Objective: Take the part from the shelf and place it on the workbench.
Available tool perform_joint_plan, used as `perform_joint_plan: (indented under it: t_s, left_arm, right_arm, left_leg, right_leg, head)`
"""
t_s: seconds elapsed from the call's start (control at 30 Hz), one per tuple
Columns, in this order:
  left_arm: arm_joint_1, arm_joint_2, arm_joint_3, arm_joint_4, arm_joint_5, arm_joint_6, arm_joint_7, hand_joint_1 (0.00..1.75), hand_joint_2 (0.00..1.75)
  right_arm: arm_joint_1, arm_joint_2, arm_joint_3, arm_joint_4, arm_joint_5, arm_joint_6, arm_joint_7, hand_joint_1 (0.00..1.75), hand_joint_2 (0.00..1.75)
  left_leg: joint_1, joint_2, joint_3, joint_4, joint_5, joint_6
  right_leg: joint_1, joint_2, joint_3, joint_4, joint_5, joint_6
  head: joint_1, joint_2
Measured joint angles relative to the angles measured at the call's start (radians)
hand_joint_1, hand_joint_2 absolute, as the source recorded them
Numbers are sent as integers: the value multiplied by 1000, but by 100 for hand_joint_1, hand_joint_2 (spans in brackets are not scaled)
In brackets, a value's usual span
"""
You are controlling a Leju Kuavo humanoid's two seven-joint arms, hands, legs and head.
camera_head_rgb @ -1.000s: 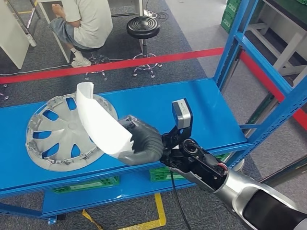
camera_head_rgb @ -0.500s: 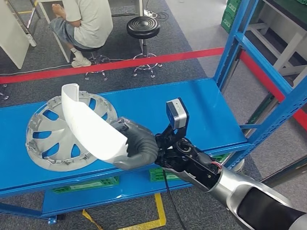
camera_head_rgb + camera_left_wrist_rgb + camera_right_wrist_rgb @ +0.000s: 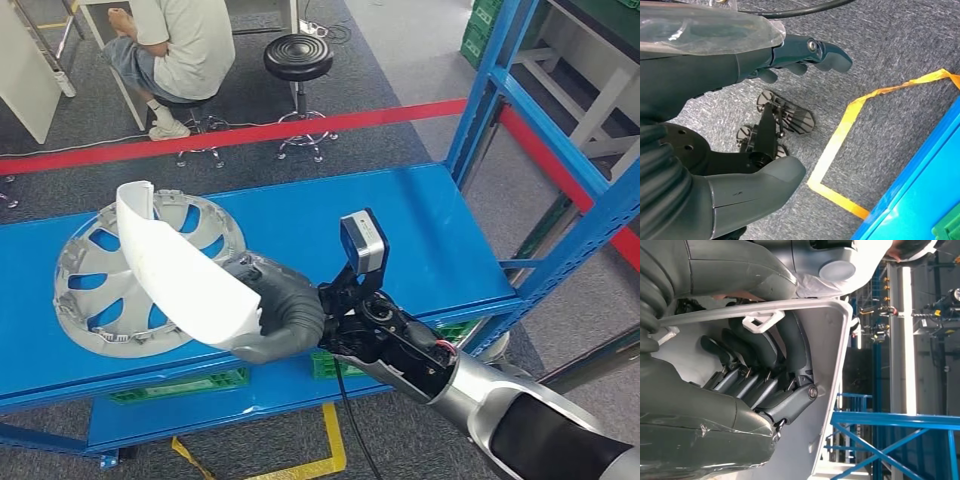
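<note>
Blue workbench: a flat blue top that spreads beyond and beneath the fingers of the right hand, with a lower blue deck under it.

Blue shelf frame: upright posts and rails, well apart from the fingers, on the wrist side of the right arm.

Person: seated on a stool past the red floor tape, far beyond the fingertips; a black round stool stands just beside.

Grey wheel cover: lies flat on the workbench, just past the fingertips of the right hand and partly hidden by the part.

White curved part: the task's thing, a long bent white panel. It sits in the right hand and juts out past the fingertips, over the wheel cover and above the workbench top (contact with the cover cannot be told). In the right wrist view the dark fingers curl around its inner face and grip it, thumb on the other side.

Left hand: holds nothing; thumb and fingers stand well apart, over grey carpet and a strip of yellow floor tape beyond the fingertips.
</note>
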Motion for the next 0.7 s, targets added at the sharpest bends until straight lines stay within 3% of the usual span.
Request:
perform_joint_plan:
  t_s: [0.7]
  left_arm:
    - [-2,0,0,0,8,-1,-4,0,175]
  right_arm:
    - [11,21,10,2,-1,10,12,166,175]
  left_leg:
    - [-8,-1,-2,4,-3,4]
  right_leg:
    - [-7,0,0,-1,0,2]
  head:
    - [0,0]
